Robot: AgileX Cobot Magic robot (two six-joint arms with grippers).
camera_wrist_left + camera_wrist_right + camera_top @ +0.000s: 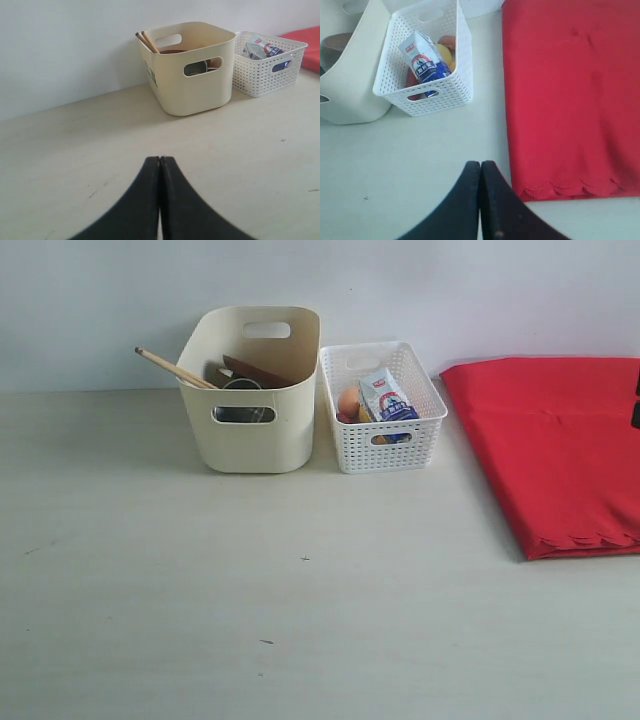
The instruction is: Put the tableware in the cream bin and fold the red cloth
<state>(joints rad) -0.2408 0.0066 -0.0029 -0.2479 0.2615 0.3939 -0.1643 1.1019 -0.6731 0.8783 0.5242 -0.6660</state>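
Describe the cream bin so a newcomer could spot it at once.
On the table, two containers stand side by side at the wall. The cream bin is the taller one, farther from the red cloth: smooth walls, chopsticks poking out, unlike the lower white lattice basket.

Smooth black tapering fingers (142, 205)

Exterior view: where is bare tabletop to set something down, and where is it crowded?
Free: the front of the pale tabletop, and the stretch left of the tall cream plastic bin. A narrower strip runs between the white lattice basket and the bright red cloth. Crowded: bin and basket nearly touch.
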